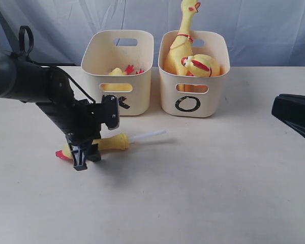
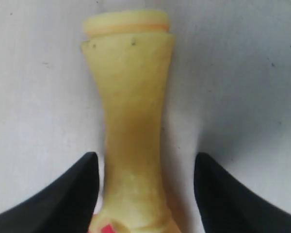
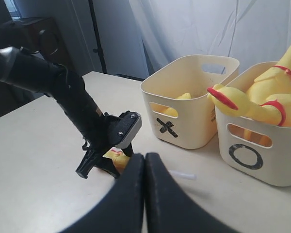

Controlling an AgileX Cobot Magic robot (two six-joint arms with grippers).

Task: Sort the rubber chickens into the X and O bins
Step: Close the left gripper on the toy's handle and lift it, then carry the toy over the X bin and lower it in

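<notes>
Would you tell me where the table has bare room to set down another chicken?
The widest bare stretch of table is in front of the O bin, between the left gripper and the right arm. It is crowded in front of the X bin, where the chicken piece and white tube lie.

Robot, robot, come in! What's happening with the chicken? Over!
Left gripper open, jaws either side of chicken on table. Right gripper shut, away from it. White tube at the end opposite its head.
</notes>
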